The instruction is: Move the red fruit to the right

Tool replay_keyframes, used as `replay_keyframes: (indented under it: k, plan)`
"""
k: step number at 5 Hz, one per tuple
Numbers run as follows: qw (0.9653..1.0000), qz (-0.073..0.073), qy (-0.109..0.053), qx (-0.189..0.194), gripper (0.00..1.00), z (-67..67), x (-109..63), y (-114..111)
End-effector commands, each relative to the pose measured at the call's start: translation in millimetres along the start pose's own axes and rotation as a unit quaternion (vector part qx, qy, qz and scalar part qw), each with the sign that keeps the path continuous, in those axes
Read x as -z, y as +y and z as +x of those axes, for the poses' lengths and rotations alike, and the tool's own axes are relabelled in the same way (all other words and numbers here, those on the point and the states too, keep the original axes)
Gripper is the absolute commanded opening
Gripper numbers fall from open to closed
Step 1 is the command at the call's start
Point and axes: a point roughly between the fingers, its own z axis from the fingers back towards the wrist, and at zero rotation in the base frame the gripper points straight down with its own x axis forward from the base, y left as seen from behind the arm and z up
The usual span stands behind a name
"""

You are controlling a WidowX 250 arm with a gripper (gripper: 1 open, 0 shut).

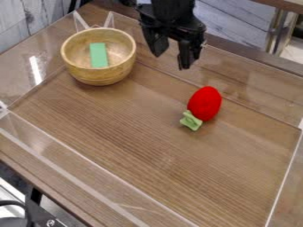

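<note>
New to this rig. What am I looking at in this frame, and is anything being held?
One fixed-looking view from above and in front of a wooden table. The black machine at the top edge is a robot arm; its gripper points down over the table, its fingers apart with nothing between them. On the table, a round wooden bowl sits at the picture's upper left with a flat green block inside. Right of centre lies a red toy fruit with a light green leafy end. Nothing is held.
</note>
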Motion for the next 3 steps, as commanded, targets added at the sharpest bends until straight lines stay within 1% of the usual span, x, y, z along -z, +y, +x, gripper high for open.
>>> replay_keyframes:
  k: [1, 2, 3]
  plan:
    - [0.9997, -0.001, -0.022, 0.008, 1.0, 10.4, -1.4, 6]
    - [0.9998, -0.009, -0.008, 0.015, 1.0, 12.1, 15.2, 14]
    - [0.9997, -0.011, -0.001, 0.021, 1.0, 11.8, 20.1, 30]
